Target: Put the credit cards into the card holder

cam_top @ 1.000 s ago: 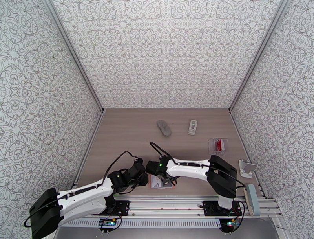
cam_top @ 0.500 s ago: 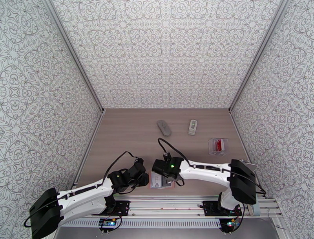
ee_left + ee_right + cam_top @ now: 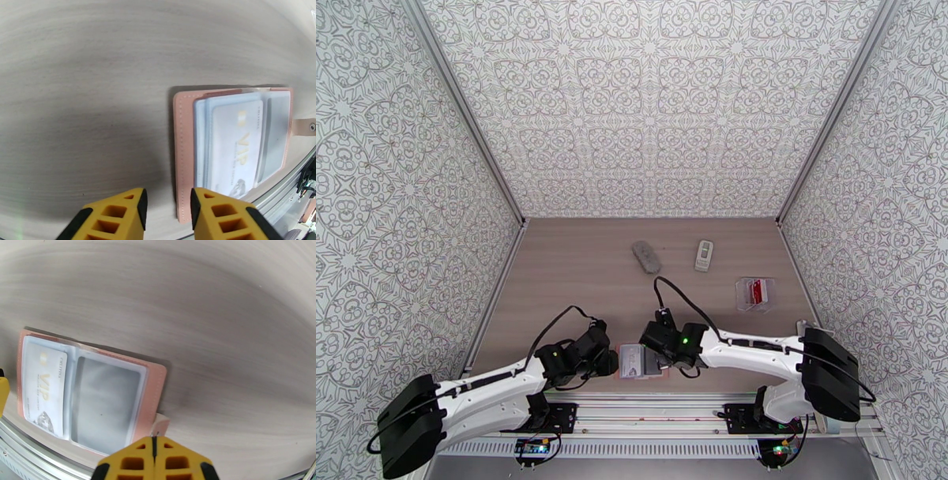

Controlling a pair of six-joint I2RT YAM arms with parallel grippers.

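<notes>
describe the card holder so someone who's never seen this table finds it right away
Look at the near edge of the wooden table, right by the metal rail, about midway along it. The card holder lies open and flat there. It is the only pink thing, with clear sleeves and a white VIP card in one.

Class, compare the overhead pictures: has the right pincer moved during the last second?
Yes. The right pincer, shut, has slid to the robot's right, from over the card holder's left end to its right end.
</notes>
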